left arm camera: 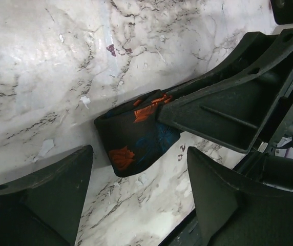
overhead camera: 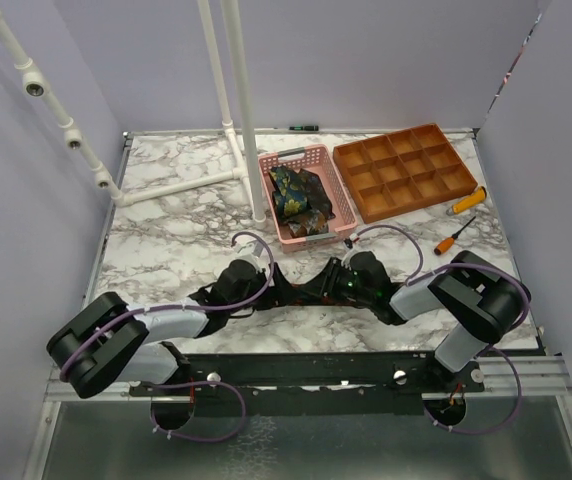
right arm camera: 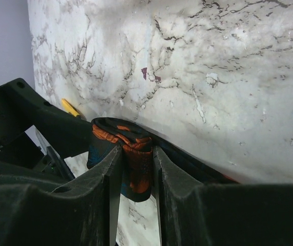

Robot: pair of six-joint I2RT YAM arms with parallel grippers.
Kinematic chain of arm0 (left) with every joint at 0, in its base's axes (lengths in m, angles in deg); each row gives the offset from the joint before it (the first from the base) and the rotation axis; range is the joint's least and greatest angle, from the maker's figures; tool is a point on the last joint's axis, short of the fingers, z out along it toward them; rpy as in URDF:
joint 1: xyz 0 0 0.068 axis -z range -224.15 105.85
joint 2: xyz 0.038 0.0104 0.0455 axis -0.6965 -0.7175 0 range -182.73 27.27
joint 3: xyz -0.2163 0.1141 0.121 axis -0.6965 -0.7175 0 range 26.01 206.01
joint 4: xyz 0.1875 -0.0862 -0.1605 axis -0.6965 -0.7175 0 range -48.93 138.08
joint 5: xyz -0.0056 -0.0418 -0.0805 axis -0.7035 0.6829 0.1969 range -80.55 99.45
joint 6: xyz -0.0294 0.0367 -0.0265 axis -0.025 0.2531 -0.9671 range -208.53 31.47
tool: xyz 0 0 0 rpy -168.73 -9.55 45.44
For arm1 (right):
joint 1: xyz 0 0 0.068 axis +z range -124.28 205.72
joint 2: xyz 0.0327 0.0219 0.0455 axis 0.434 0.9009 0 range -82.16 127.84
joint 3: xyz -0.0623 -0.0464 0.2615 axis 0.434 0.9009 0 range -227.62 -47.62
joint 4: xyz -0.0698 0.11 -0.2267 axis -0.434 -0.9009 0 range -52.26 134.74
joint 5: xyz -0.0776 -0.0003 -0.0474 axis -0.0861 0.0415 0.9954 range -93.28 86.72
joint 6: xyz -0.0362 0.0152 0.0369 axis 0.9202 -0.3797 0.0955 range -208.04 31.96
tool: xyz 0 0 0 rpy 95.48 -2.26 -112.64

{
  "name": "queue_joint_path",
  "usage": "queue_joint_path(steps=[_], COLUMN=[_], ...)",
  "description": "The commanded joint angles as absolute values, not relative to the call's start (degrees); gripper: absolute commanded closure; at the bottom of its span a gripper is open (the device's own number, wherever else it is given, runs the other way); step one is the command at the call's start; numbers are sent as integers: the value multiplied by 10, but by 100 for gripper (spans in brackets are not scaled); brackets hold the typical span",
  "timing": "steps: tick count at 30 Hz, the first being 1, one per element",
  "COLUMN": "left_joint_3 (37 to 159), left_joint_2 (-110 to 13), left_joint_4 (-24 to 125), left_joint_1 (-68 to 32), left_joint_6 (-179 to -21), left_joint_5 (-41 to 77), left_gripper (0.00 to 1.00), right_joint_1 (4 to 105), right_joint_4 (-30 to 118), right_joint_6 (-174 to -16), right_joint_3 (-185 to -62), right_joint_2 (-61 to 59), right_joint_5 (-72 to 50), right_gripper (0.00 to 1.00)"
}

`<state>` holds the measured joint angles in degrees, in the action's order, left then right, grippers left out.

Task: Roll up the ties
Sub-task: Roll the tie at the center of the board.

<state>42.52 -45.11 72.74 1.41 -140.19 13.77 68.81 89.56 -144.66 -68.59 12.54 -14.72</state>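
A dark tie with orange-red flowers (overhead camera: 294,292) lies on the marble table (overhead camera: 166,245) between my two grippers. My right gripper (right arm camera: 137,154) is shut on a folded or rolled end of this tie (right arm camera: 136,159); the rest of the strip trails away behind its right finger. In the left wrist view the same end (left arm camera: 133,136) lies on the marble with the right gripper's finger (left arm camera: 223,110) against it. My left gripper (left arm camera: 140,166) is open, its fingers either side of bare marble just short of the tie end. In the top view the left gripper (overhead camera: 249,283) and the right gripper (overhead camera: 334,280) face each other.
A pink basket (overhead camera: 266,185) with several patterned ties (overhead camera: 299,195) stands behind the grippers. An orange compartment tray (overhead camera: 406,170) is at the back right, with an orange-handled screwdriver and a yellow tool beside it. A white pipe stand (overhead camera: 251,150) rises left of the basket.
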Motion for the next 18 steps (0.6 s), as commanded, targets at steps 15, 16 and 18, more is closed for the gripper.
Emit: queue_joint_path(steps=[15,16,18], left_joint_3=[415,415,415], left_joint_2=[-571,-574,-579], left_joint_4=[868,868,871], left_joint_1=[-18,-19,-19], left_joint_6=[-1429,-1429,-1432], left_joint_5=[225,227,237], left_gripper=[51,50,48], right_joint_1=[694,694,694], right_joint_4=[824,825,827], right_joint_6=[-1425,-1424,-1424], right_joint_3=[-630,-630,-629], right_joint_2=[156,156,156], right_joint_5=[-119,-119,-120], right_gripper=[72,72,72])
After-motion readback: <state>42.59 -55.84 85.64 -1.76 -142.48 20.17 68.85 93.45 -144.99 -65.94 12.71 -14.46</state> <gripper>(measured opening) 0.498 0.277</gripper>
